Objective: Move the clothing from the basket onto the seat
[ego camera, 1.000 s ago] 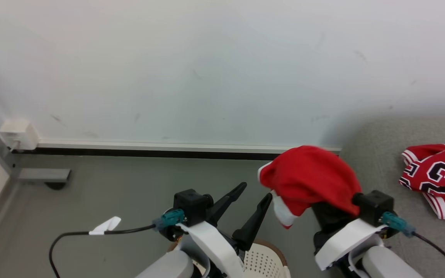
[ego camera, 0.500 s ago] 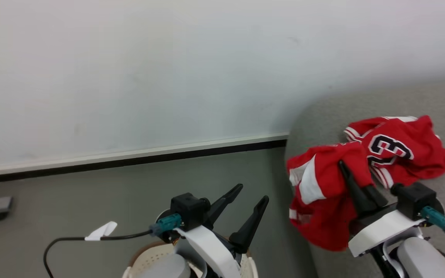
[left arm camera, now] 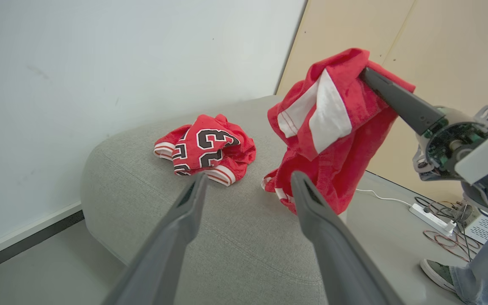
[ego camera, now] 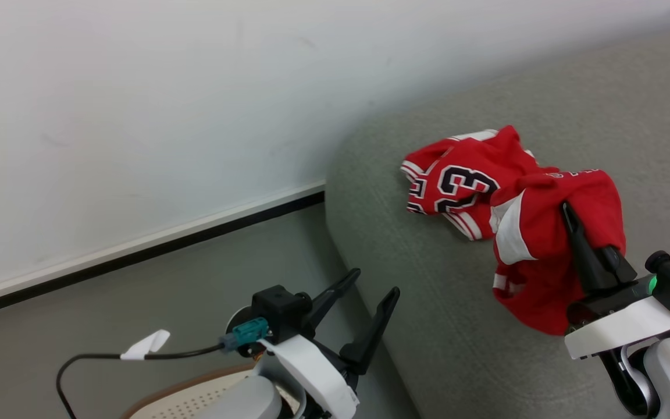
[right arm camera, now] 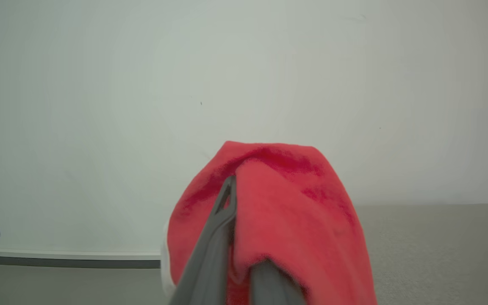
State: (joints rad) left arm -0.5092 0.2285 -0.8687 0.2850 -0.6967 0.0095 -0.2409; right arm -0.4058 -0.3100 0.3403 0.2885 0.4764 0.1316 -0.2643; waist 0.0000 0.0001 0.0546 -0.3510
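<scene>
A red garment [ego camera: 544, 250] with a white panel hangs bunched from the right claw [ego camera: 567, 212], draped over the fingertips so that one finger is hidden under the cloth. The claw is closed on a fold near the top of it. The garment hangs over the seat [ego camera: 428, 302], just beside the numbered jersey [ego camera: 457, 186], which already lies crumpled on the cushion. Whether the lower hem touches the fabric, I cannot tell.

The step in hand looks like the set-down. To do it well, I would lower the arm until the cloth's weight rests on the cushion, well in from the rounded edge, so nothing slides to the floor [ego camera: 195, 279]. Then spread the jaws wide and draw back along the fingers' own line. Since the cloth caps the tips, a sideways pull could snag it and drag it off again.

The left claw [ego camera: 374, 280] is open and empty, over the floor near the seat's corner, above the basket [ego camera: 195, 396]. In the left wrist view a person's foot [left arm camera: 436, 269] stands beyond the seat
</scene>
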